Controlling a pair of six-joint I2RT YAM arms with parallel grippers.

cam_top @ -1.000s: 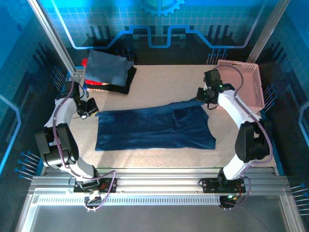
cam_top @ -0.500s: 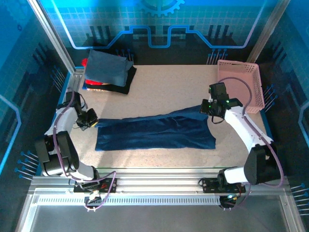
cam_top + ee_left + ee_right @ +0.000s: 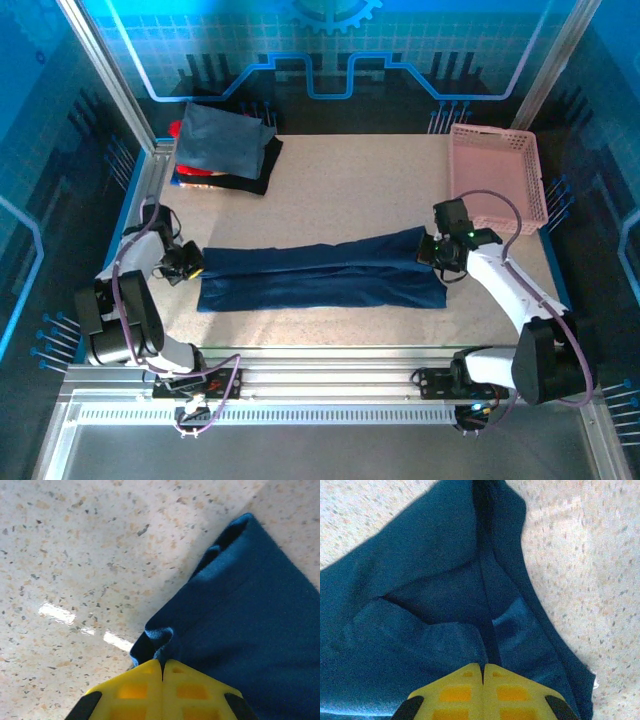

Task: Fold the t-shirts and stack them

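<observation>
Speckled beige tabletop (image 3: 350,180) carries the large dark navy cloth t-shirt (image 3: 320,277) as a half-folded band across its middle, each end pinched by the left gripper (image 3: 162,664) and right gripper (image 3: 482,667), fingers pressed together, so uneven pull or a slipping hem could skew the fold.

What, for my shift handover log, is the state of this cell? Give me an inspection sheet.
Surface: speckled beige table, no spills seen.
Job's things: navy t-shirt lies as a long band across the middle; folded stack sits at the far left corner, slate-blue on top, red and black showing beneath.
Clutter: pink basket at the far right.
Grippers: left pincer shut on the navy t-shirt's left end; right pincer shut on its right end.
Cables: purple cables loop along both arms, clear of the cloth.
Surroundings: blue-lit walls; metal rail at the near edge.
</observation>
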